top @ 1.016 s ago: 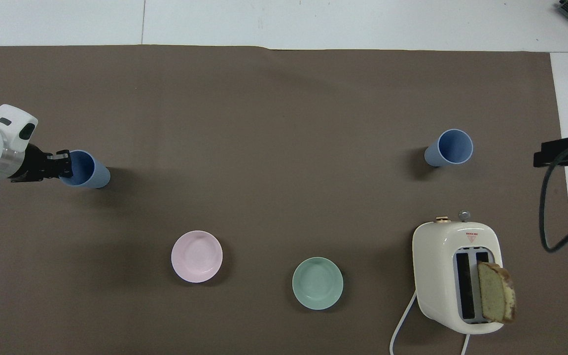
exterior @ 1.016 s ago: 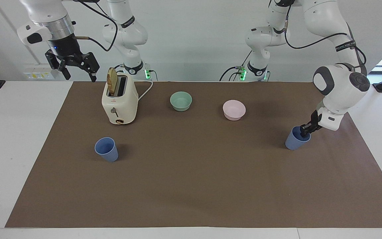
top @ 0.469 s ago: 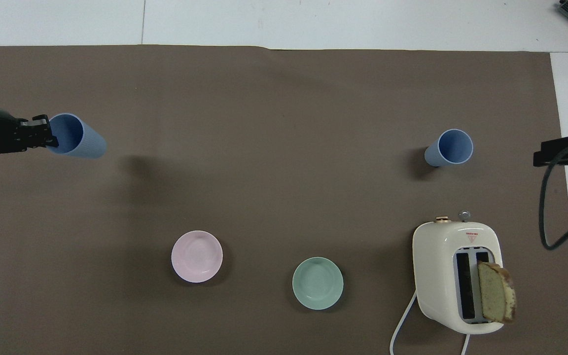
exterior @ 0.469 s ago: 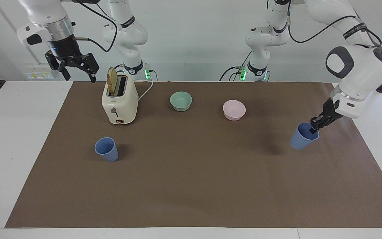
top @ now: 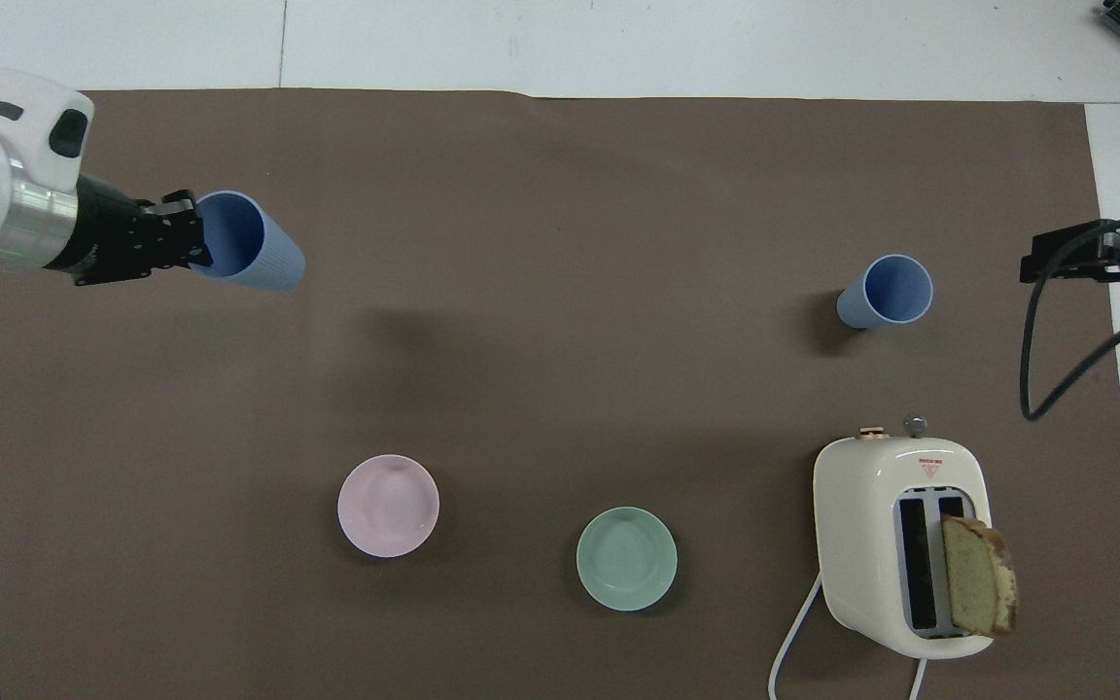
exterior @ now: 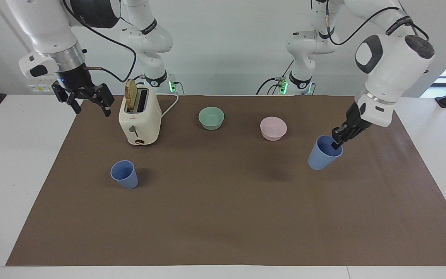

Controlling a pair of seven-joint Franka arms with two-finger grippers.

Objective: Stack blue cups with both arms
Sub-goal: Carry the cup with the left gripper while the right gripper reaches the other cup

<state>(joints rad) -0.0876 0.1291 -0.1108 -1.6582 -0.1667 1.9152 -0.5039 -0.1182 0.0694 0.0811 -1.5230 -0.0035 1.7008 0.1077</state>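
Pinching one wall of the raised blue cup at its rim, the left gripper is fully closed and holds it tilted over the brown mat. Risk: such a thin, one-sided hold may let it pivot or slip free. The second cup stands well apart, below the right gripper, which hangs wide open and empty.
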